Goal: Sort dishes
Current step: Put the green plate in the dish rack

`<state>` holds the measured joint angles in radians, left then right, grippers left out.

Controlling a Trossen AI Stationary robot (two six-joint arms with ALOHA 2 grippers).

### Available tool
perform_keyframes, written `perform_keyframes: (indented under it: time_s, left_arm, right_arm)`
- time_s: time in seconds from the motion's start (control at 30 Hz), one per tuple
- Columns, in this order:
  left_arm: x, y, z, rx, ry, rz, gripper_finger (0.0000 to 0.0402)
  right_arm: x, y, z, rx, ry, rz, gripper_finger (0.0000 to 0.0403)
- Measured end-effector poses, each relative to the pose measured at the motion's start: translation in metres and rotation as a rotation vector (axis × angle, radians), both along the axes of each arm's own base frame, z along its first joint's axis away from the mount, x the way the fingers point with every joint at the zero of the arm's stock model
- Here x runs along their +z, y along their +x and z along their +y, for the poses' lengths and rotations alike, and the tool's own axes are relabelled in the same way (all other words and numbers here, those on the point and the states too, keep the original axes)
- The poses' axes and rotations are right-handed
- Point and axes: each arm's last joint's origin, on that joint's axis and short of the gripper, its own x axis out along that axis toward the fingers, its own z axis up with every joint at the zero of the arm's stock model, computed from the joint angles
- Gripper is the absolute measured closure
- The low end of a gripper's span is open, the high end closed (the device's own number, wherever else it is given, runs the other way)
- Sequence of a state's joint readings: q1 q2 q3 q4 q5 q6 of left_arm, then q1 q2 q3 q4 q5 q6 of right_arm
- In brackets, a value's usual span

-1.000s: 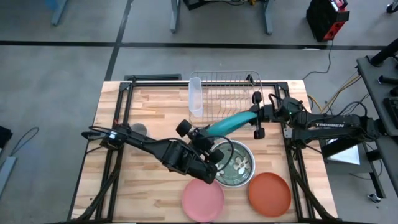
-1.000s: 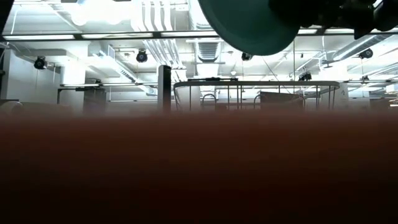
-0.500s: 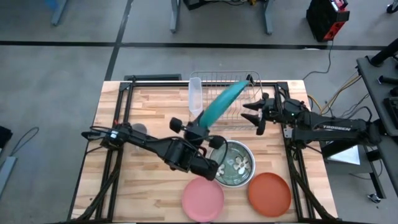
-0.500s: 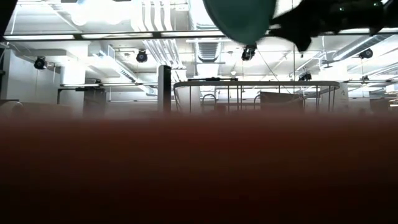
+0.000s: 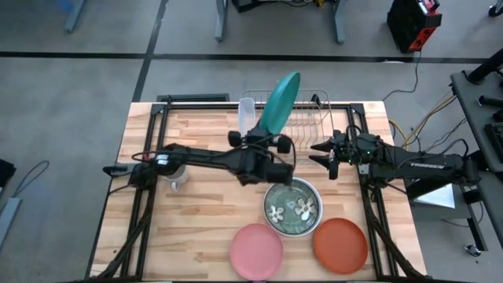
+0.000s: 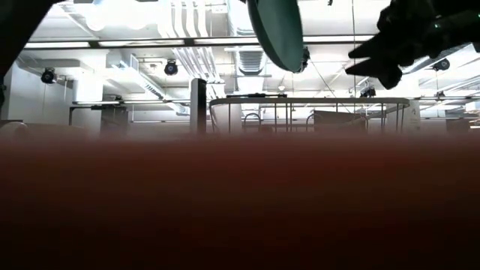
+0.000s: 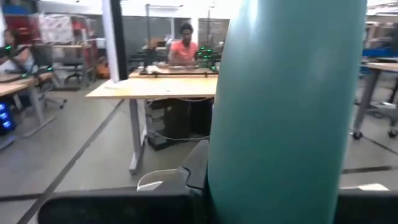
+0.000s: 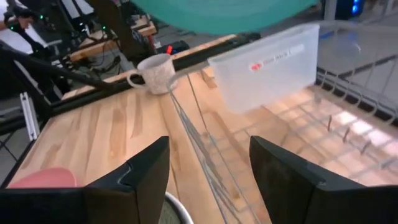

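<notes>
The large teal plate [image 5: 281, 101] stands on edge in the air over the wire dish rack [image 5: 306, 118], with my left gripper [image 5: 266, 144] shut on it from below. It fills the left wrist view [image 7: 280, 106] and shows near the top of the low view [image 6: 277, 34]. My right gripper [image 5: 324, 156] [image 8: 208, 180] is open at the rack's near right side, apart from the plate. Near the front edge lie the dark green flowered plate [image 5: 292, 206], the pink plate [image 5: 255, 251] and the orange-red plate [image 5: 340, 245]. My left gripper pinches the teal plate's lower rim [image 7: 236, 186] between its two fingers, one on each face. The fingers come from the table's left and slant upward. The plate rises above them, near upright and leaning toward the far right, clear of the rack and the table.
A clear plastic holder [image 5: 246, 119] [image 8: 267, 65] hangs on the rack's left end. A small grey mug [image 5: 178, 174] [image 8: 155, 71] stands on the table under my left arm. The wood to the left is bare. Beyond the table, a person sits at a desk.
My left gripper has risen and gone toward the far edge with the teal plate. The plate has swung from lying low and slanted toward my right gripper to standing nearly upright over the rack. My right gripper has come clear of the plate's end.
</notes>
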<state>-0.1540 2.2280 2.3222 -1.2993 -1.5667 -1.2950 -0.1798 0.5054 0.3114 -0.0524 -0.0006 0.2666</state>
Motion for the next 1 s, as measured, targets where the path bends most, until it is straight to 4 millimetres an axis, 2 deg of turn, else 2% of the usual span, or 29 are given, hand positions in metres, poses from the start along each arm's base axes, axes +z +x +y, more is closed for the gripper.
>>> perform_keyframes:
  time_s: [0.1, 0.3, 0.5, 1.0]
  left_arm:
    - [-0.016, 0.010, 0.013, 0.014, -0.045, 0.018, 0.0375]
    - [-0.043, 0.022, 0.026, 0.041, -0.055, 0.087, 0.0375]
    - [-0.047, 0.017, 0.041, 0.063, -0.080, 0.237, 0.0375]
    - [-0.064, 0.015, 0.053, 0.052, -0.318, 0.206, 0.0368]
  right_arm:
    - [-0.009, -0.003, 0.001, -0.003, 0.015, 0.010, 0.0199]
    - [-0.022, -0.010, 0.002, -0.009, 0.036, 0.054, 0.0197]
    - [-0.024, -0.016, 0.003, -0.011, 0.043, 0.076, 0.0201]
    - [-0.022, -0.019, 0.003, -0.010, 0.036, 0.051, 0.0201]
